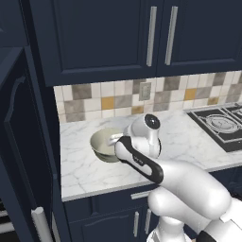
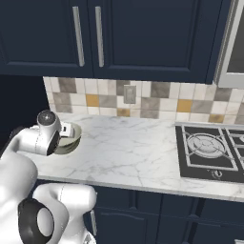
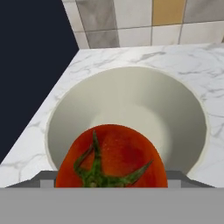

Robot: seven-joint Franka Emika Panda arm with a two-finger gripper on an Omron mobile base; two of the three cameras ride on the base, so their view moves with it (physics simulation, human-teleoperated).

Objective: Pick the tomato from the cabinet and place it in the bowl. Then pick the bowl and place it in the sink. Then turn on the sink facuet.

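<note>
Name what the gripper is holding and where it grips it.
The tomato, held above the bowl. The fingertips are hidden, so the exact place of the hold cannot be told.

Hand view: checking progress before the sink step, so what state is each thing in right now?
Tomato: at the gripper, over the bowl's opening, stem facing the camera; held or released can't be told.
Bowl: upright on the counter, nothing else in it.
Cabinet doors: one at the left open, the others in view closed.
Stove: no flame showing.

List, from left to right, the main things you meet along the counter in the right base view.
Bowl → bare marble counter → gas hob.
</note>
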